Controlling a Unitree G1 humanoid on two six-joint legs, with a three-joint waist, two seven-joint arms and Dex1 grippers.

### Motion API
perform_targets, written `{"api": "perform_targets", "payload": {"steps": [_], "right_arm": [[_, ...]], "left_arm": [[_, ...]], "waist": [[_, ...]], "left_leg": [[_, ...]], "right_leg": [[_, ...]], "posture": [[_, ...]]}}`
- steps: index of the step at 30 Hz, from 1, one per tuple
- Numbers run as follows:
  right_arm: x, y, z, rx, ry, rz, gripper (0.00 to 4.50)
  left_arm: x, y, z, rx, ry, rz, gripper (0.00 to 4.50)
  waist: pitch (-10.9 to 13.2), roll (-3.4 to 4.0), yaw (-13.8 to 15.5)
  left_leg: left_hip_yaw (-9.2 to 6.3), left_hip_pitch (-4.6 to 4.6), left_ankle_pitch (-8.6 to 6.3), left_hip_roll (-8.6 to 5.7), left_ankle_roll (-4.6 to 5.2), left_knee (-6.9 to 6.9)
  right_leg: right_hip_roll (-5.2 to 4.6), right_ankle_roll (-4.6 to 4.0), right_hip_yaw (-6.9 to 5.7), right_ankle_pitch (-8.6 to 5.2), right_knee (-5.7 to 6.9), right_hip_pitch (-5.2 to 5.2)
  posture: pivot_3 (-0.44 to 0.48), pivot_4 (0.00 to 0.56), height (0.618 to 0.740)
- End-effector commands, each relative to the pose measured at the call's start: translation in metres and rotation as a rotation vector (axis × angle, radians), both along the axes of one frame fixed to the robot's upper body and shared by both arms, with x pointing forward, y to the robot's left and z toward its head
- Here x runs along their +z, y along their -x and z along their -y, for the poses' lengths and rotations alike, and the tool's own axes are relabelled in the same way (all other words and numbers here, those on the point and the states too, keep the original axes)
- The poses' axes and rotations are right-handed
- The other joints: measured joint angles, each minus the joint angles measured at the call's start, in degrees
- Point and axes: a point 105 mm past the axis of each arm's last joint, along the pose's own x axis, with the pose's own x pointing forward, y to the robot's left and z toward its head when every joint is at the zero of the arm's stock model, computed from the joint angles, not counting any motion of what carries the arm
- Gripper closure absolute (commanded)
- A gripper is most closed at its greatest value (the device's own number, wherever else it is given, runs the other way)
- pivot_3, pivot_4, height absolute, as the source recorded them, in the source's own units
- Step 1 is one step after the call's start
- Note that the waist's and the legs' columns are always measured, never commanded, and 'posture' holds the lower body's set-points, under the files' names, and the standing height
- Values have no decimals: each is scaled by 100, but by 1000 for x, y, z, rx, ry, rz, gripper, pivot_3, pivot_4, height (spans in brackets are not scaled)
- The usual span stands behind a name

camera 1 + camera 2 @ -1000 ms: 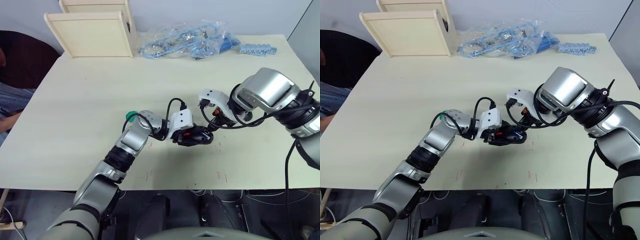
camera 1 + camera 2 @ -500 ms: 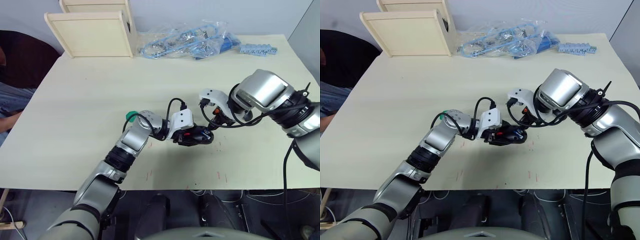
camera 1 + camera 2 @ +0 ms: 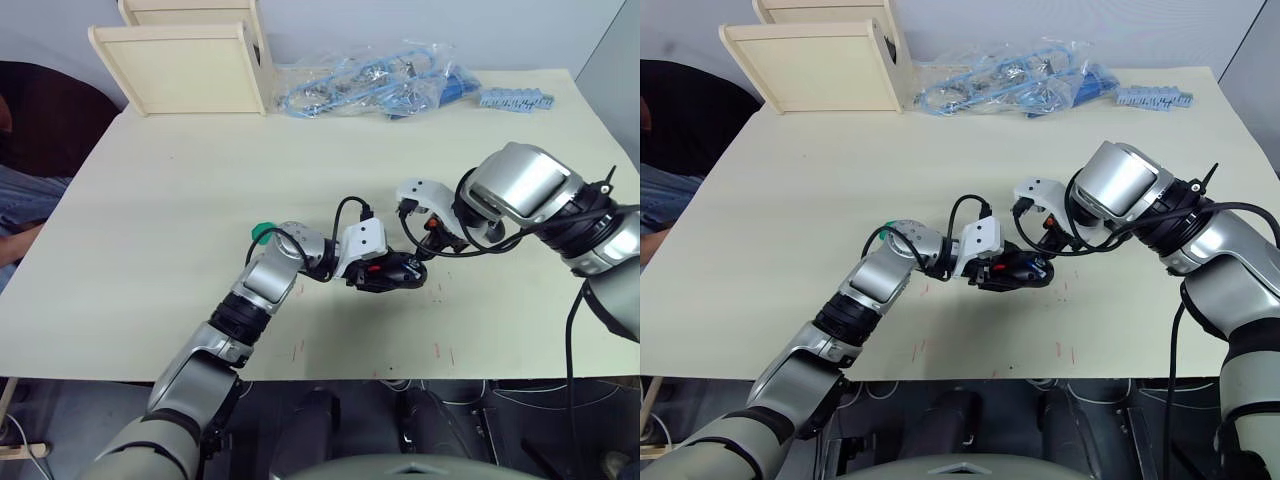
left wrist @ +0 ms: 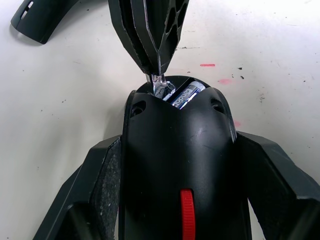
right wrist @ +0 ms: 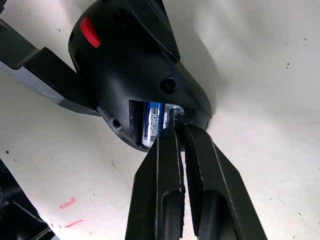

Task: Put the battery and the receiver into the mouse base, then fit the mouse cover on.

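Left gripper [image 4: 180, 165] clamps the mouse base [image 4: 177, 150] mid-table; right gripper [image 5: 179, 131], fingers pressed together, tips at its right-end bay beside the battery [image 5: 151, 125] seated lengthwise there.

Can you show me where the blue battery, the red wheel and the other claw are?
battery [image 5: 152, 123]: right wrist view, its blue side inside the mouse base.
red wheel [image 4: 187, 214]: left wrist view, middle of the wheel.
right claw [image 4: 156, 62]: left wrist view, near its fingertips.
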Motion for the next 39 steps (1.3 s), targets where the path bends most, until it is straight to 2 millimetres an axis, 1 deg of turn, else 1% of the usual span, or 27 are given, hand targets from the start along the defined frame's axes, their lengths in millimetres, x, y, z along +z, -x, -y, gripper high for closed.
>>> {"api": "perform_targets", "payload": {"steps": [1,6,15,22,32,39], "right_arm": [[5,3,-3,27,-13,6,4500],[3,4,-3,32,-10,4,4500],[-5,-3,3,21,34,34,4500],[-3,-8,6,8,30,44,4500],[-5,-8,12,10,44,42,4500],[-7,-6,11,19,52,40,4500]], "left_arm": [[-8,3,4,5,-12,-10,1642],[-8,4,4,5,-12,-10,1642],[-8,5,5,1,-12,-12,1642],[-8,5,5,1,-10,-12,1642],[-8,5,5,4,-12,-12,1642],[-8,5,5,5,-11,-12,1642]], "waist": [[0,0,2],[0,0,3],[0,0,0],[-1,1,-1],[-1,2,4],[-1,2,7]], "left_leg": [[0,0,0,0,0,0],[0,0,0,0,0,0],[-1,0,0,0,0,0],[0,3,0,0,0,0],[-1,2,0,-1,0,-1],[-1,2,0,-2,0,-1]], "right_leg": [[0,0,0,0,0,0],[0,0,0,0,0,0],[0,0,0,0,0,0],[0,0,0,0,0,2],[-1,0,0,0,-1,1],[-2,0,0,0,-1,1]], "posture": [[0,150,740],[0,150,740],[0,150,740],[0,150,740],[0,150,740],[0,150,740]]}}
